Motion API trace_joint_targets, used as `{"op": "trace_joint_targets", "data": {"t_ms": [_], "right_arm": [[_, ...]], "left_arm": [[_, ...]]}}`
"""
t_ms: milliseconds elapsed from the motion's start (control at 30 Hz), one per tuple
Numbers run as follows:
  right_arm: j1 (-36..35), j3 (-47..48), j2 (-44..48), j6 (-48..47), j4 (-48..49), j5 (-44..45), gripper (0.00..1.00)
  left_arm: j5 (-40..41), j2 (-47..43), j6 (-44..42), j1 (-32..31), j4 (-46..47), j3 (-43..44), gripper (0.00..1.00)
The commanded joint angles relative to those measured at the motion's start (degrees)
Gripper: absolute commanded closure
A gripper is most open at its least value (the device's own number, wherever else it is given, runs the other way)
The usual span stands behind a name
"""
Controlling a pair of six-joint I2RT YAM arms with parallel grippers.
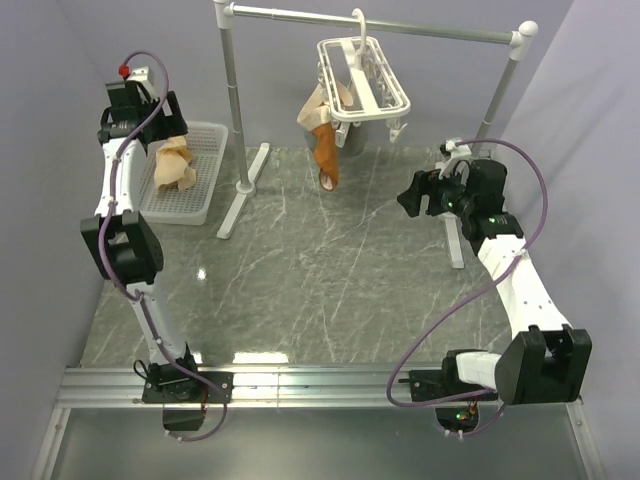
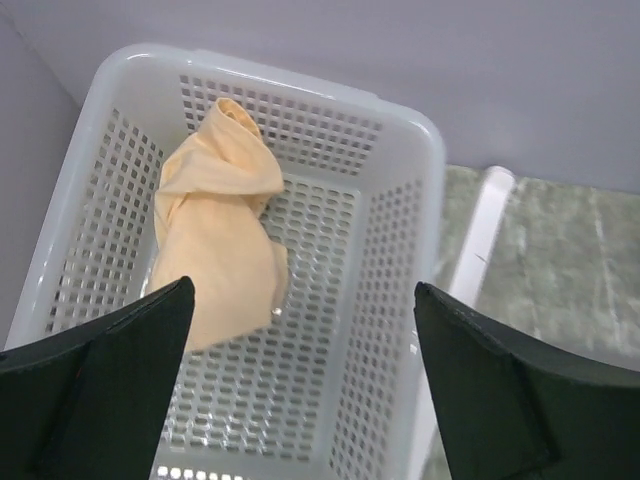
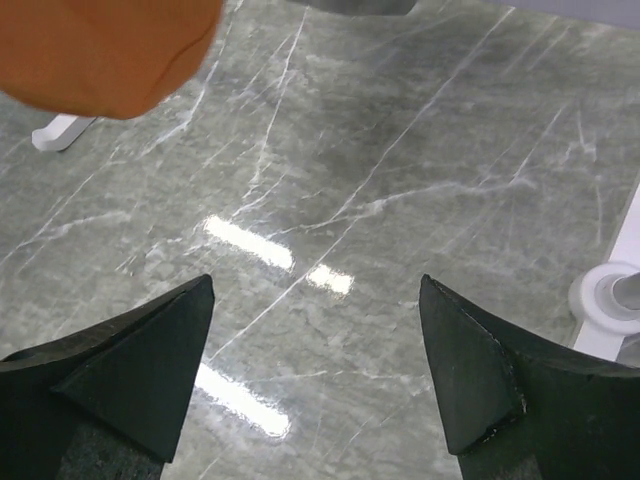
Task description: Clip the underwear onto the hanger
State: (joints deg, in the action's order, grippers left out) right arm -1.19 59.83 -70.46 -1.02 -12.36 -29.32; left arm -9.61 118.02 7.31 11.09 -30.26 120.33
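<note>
The pale beige underwear (image 1: 172, 166) lies crumpled in the white mesh basket (image 1: 210, 190) at the far left. In the left wrist view the underwear (image 2: 215, 235) lies on the basket's floor near its left wall. My left gripper (image 1: 170, 130) hovers over the basket, open and empty (image 2: 305, 320). The white hanger (image 1: 364, 82) hangs by its hook from the rail at the back centre. My right gripper (image 1: 410, 195) is open and empty (image 3: 315, 300) above the table, right of and below the hanger.
A rust-orange garment (image 1: 326, 152) hangs from the hanger's left side, with a pale piece above it and a grey garment (image 1: 357, 135) behind. The orange garment also shows in the right wrist view (image 3: 100, 50). The rack's white posts and feet (image 1: 240, 190) (image 3: 610, 295) stand on the marble table.
</note>
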Motion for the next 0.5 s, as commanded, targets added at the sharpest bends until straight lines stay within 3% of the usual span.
{"op": "trace_joint_targets", "data": {"t_ms": [0, 300, 467], "right_arm": [[0.6, 4.1, -1.4, -1.7, 0.6, 1.0, 0.1], [0.8, 9.3, -6.6, -2.2, -0.6, 1.6, 0.1], [0.8, 10.7, -8.3, -2.8, -0.8, 1.6, 0.1]], "left_arm": [[0.2, 6.0, 0.4, 0.9, 1.2, 6.4, 0.04], [4.6, 16.4, -0.5, 0.9, 7.1, 9.0, 0.08], [11.6, 18.8, -2.5, 0.6, 7.0, 6.2, 0.1]]}}
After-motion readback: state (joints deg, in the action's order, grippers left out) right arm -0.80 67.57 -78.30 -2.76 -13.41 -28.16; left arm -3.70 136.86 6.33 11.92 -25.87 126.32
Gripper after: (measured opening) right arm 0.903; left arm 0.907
